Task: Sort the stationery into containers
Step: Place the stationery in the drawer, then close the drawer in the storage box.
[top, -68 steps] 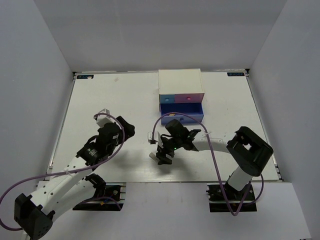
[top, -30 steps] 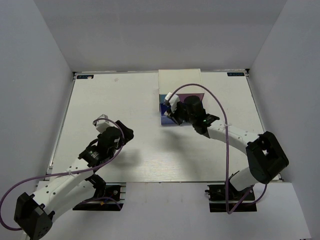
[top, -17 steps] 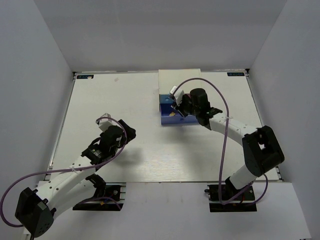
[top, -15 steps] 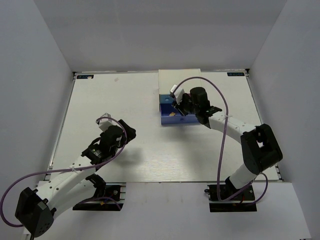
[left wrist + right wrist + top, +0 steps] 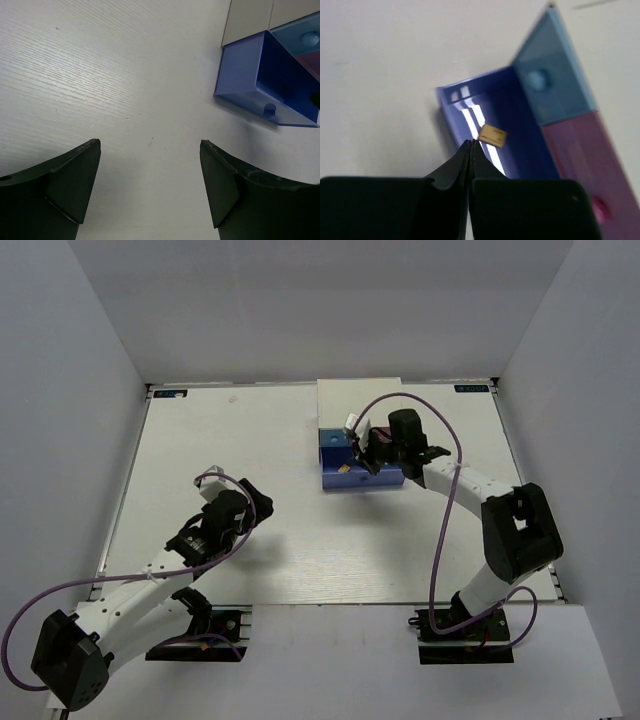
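The white drawer unit (image 5: 358, 400) stands at the back of the table with its purple-blue drawer (image 5: 338, 481) pulled out toward me. A small tan eraser (image 5: 492, 135) lies on that drawer's floor, also seen from above as a tan eraser (image 5: 344, 468). My right gripper (image 5: 471, 142) hovers just above the open drawer (image 5: 520, 120), shut with nothing between its fingers, a little short of the eraser. My left gripper (image 5: 149, 145) is open and empty over bare table, well left of the drawer (image 5: 250, 70). No other stationery shows.
The light blue drawer (image 5: 555, 85) and the pink drawer (image 5: 580, 155) are pushed in, knobs facing out. From above, my left gripper (image 5: 256, 504) sits at the table's left middle. Grey walls enclose the table on three sides.
The right arm swung from the table's middle up to the open drawer. The tan eraser now lies inside it, and the right gripper has shut empty. The left arm barely shifted.
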Action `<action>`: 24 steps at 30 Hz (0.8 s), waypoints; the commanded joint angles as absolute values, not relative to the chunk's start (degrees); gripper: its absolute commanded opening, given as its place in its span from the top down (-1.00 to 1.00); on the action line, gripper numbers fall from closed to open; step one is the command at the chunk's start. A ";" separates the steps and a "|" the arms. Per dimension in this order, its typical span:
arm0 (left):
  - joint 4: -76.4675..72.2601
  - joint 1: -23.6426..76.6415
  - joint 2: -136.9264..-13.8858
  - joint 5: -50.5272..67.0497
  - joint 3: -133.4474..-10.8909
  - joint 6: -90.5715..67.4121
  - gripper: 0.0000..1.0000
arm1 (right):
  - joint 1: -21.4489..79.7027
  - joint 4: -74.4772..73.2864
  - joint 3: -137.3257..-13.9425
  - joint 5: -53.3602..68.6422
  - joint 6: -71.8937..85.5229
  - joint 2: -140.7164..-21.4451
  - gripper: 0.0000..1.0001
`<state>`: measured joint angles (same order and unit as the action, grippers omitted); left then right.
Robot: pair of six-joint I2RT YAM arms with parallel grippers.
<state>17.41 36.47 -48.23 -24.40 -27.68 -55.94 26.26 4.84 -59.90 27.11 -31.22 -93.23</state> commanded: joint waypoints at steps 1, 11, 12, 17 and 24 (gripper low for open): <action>16.26 36.21 -48.69 -24.17 -27.51 -55.28 -0.81 | 25.49 -7.79 -62.83 48.50 -43.48 -91.93 1.00; 15.73 36.21 -48.69 -24.17 -27.51 -54.76 -0.81 | 25.84 -13.64 -66.19 36.51 -45.81 -100.20 1.00; 15.73 36.21 -48.69 -24.17 -27.51 -54.76 -0.81 | 25.93 -11.19 -66.01 35.34 -45.44 -100.37 1.00; 15.73 36.21 -48.69 -24.17 -27.51 -54.76 -0.81 | 25.84 -6.16 -65.57 26.29 -41.06 -102.39 1.00; 16.26 36.21 -48.69 -24.17 -27.51 -54.76 -0.81 | 26.80 8.59 -60.57 13.98 -38.06 -102.04 1.00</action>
